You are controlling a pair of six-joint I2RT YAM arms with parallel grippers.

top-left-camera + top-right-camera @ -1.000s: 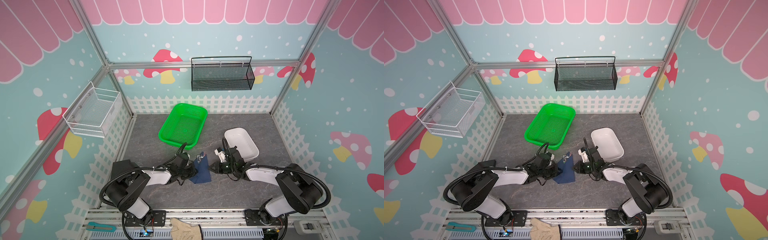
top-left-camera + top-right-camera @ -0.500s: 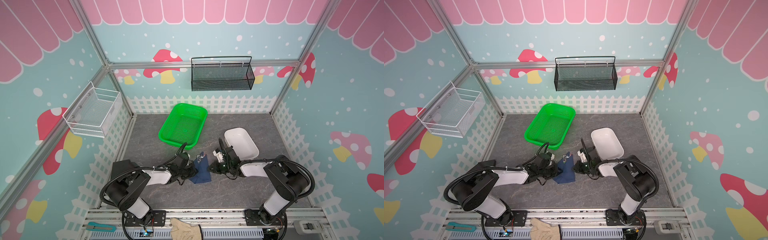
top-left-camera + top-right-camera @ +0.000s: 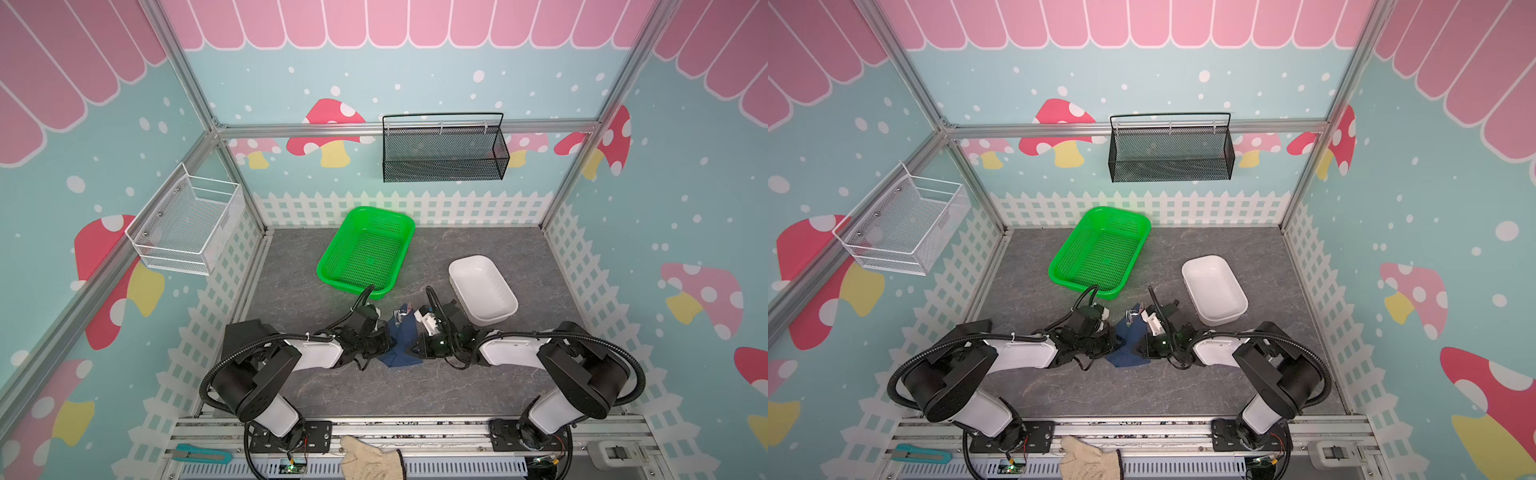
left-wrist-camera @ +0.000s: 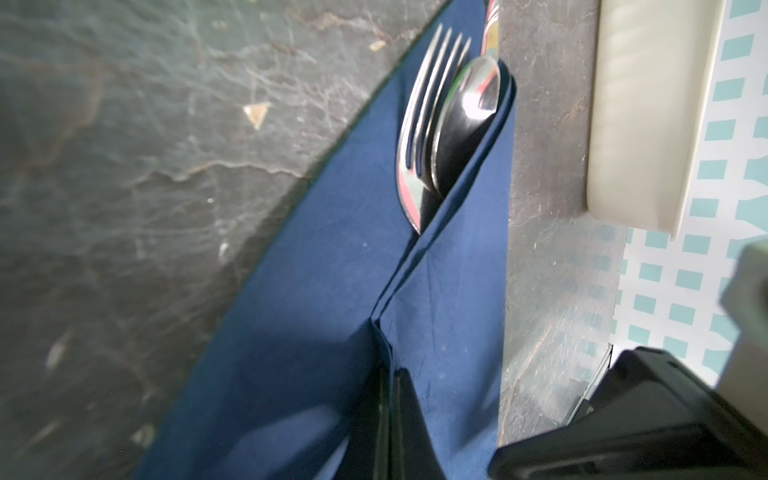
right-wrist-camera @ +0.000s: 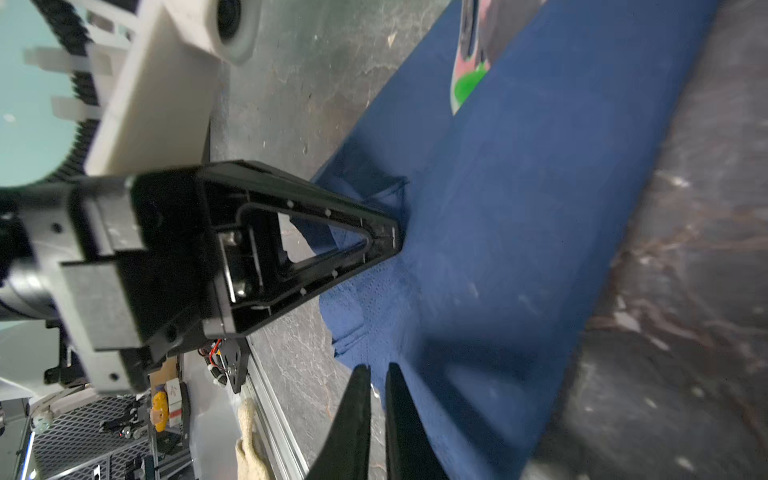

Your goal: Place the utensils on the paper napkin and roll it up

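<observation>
Grey marbled floor (image 3: pixel 332 386); teal mushroom-print walls (image 3: pixel 415 62); white picket-fence trim (image 3: pixel 457 208); aluminium frame (image 3: pixel 540 126).

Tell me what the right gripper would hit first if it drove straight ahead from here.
The napkin: its bunched edge lies directly ahead of the right gripper. Just beyond sits the left gripper, pinching the same napkin; the spacing between them is unclear.

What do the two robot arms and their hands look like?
The left arm and right arm each have white link shells, black joints and a black corrugated cable hose. The left hand and right hand are black, with slim tapered fingers.
</observation>
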